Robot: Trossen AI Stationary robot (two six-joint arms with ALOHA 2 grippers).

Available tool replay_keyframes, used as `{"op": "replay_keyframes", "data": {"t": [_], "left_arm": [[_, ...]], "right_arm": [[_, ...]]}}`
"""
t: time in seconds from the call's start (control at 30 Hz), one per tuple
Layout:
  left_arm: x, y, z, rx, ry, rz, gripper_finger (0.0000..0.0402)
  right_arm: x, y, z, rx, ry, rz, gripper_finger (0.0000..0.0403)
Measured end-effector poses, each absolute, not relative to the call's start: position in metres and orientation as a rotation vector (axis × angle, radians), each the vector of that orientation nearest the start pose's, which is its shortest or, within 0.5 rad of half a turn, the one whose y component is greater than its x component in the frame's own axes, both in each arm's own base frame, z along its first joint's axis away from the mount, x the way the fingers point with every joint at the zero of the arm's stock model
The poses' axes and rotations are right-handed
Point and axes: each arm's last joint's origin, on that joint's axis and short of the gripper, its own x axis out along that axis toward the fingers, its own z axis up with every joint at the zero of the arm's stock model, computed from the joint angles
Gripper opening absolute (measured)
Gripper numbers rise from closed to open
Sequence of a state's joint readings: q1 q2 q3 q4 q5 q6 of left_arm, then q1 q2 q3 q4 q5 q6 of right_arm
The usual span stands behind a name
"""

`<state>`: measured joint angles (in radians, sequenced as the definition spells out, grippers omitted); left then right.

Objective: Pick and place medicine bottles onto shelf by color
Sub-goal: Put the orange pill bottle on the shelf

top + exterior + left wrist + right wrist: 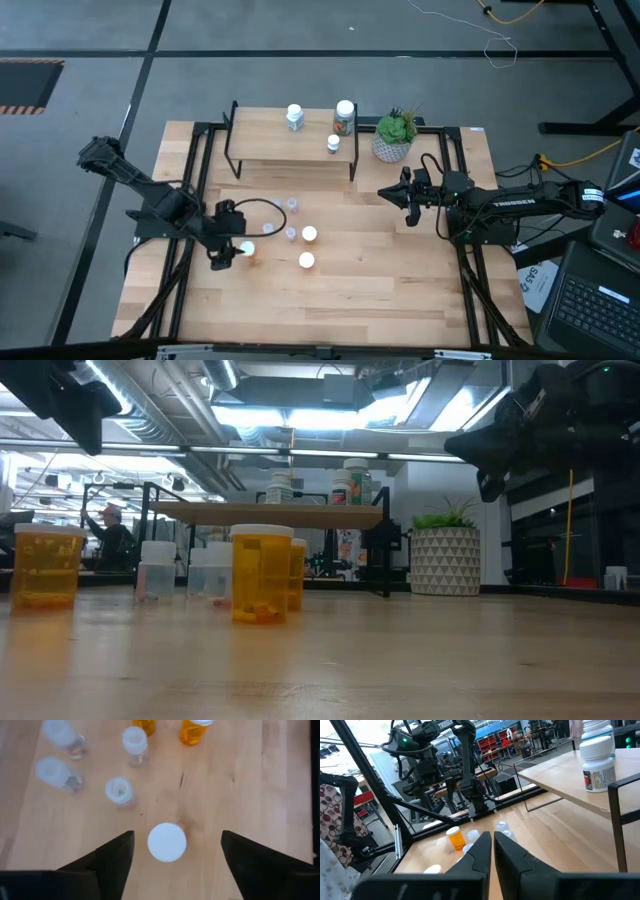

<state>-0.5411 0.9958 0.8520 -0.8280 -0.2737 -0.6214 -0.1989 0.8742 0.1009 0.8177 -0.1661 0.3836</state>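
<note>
Your left gripper (172, 851) hangs with jaws released well above the white-capped orange bottle (167, 842) standing on the wooden counter (400, 290), probably untouched. Next, lower, close and carry it to the plank-topped shelf (262, 135). Right gripper (492, 851) waits clenched.

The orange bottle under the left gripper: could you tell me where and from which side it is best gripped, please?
Grip it across the round white cap, coming straight down. The orange bottle stands upright, and the open left gripper has its fingers well above the cap.
</note>
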Motion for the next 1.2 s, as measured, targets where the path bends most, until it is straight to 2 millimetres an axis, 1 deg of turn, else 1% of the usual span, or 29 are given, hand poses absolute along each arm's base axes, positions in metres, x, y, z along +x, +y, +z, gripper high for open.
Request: {"op": "replay_keyframes", "data": {"t": [0.1, 0.17, 0.33, 0.5, 0.93, 1.2], "left_arm": [[0.160, -0.089, 0.270, -0.212, 0.922, 0.040, 0.0318], [0.160, -0.094, 0.267, -0.194, 0.942, 0.019, 0.0323], [0.161, -0.106, 0.259, -0.126, 0.984, -0.021, 0.0320], [0.168, -0.114, 0.246, -0.071, 1.044, 0.005, 0.0318], [0.185, -0.119, 0.221, -0.045, 1.144, 0.092, 0.0316], [0.194, -0.115, 0.211, -0.062, 1.188, 0.148, 0.0315]], "right_arm": [[0.162, -0.028, 0.182, 0.375, -0.049, -0.024, 0.0024], [0.162, -0.028, 0.182, 0.371, -0.049, -0.024, 0.0024], [0.162, -0.028, 0.182, 0.352, -0.046, -0.024, 0.0024], [0.162, -0.028, 0.181, 0.352, -0.035, -0.026, 0.0024], [0.162, -0.028, 0.178, 0.358, -0.004, -0.031, 0.0023], [0.162, -0.028, 0.178, 0.358, -0.004, -0.031, 0.0023]]}}
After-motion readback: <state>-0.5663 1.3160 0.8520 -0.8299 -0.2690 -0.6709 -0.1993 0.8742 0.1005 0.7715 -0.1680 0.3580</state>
